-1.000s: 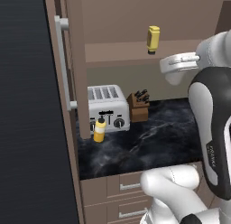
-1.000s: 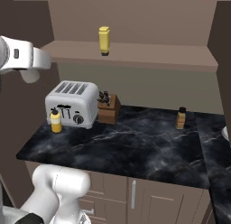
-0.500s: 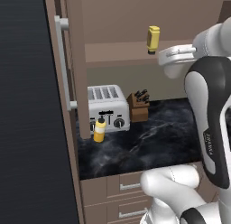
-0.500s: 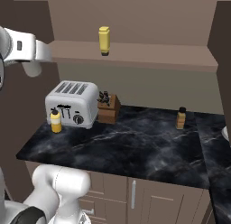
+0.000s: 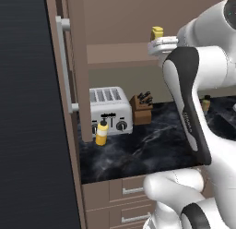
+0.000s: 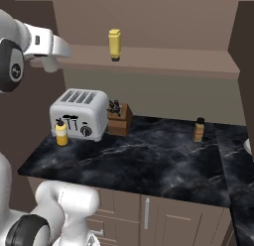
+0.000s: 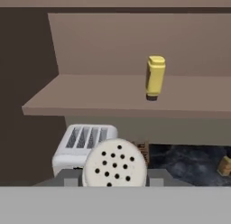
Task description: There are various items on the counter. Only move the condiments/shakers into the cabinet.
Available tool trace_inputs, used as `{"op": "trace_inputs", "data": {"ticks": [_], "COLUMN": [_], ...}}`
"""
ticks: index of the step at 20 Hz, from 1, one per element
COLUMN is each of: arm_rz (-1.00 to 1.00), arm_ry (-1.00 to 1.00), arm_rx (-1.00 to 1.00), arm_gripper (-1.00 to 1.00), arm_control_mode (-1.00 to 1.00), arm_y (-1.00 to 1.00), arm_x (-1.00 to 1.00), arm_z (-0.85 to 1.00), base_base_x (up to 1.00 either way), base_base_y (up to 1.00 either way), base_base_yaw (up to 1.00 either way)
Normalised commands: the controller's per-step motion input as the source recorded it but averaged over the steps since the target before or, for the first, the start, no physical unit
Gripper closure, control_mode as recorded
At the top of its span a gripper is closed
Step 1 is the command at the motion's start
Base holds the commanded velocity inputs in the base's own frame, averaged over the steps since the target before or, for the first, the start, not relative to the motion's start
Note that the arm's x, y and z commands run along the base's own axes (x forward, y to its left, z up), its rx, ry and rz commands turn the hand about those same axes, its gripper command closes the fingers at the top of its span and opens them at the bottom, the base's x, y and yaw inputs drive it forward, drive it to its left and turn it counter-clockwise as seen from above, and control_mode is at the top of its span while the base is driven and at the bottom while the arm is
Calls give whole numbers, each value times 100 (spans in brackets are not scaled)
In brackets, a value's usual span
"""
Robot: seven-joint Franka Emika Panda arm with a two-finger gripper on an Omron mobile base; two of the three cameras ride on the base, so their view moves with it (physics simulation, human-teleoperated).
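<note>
My gripper [image 7: 115, 179] is shut on the pale grey shaker [image 7: 115, 163], whose round top with dark holes faces the hand camera. It hovers in front of the cabinet shelf [image 7: 90, 94], above the toaster. A yellow squeeze bottle [image 7: 155, 77] [image 6: 114, 44] [image 5: 156, 33] stands tip-down on that shelf. A squat yellow bottle [image 5: 101, 132] [image 6: 61, 132] stands on the black counter [image 6: 149, 160] against the toaster's front left corner.
The silver toaster [image 6: 79, 113] and the brown knife block [image 6: 119, 119] stand at the back of the counter. A small amber bottle [image 6: 199, 129] stands far right. The open cabinet door [image 5: 27, 108] with its bar handle [image 5: 64, 66] stands on the left.
The arm has swung the hand, still holding the shaker, up and closer to the cabinet shelf. The bottles, toaster and knife block have stayed put.
</note>
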Motion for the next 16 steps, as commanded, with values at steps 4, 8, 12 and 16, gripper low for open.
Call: {"op": "trace_inputs", "data": {"ticks": [4,8,12,16], "arm_rz": [-6,-9,-5,0], "arm_ry": [-2,0,0,0], "arm_rx": [0,0,1,2], "arm_gripper": [100,100,100,100], "arm_control_mode": [-100,-100,-100,-100], "arm_y": [20,0,0,0], "arm_x": [78,73,63,55], "arm_z": [-1,-2,-7,-7], "base_base_x": [0,0,0,0], "base_base_y": [0,0,0,0], "base_base_yaw": [0,0,0,0]}}
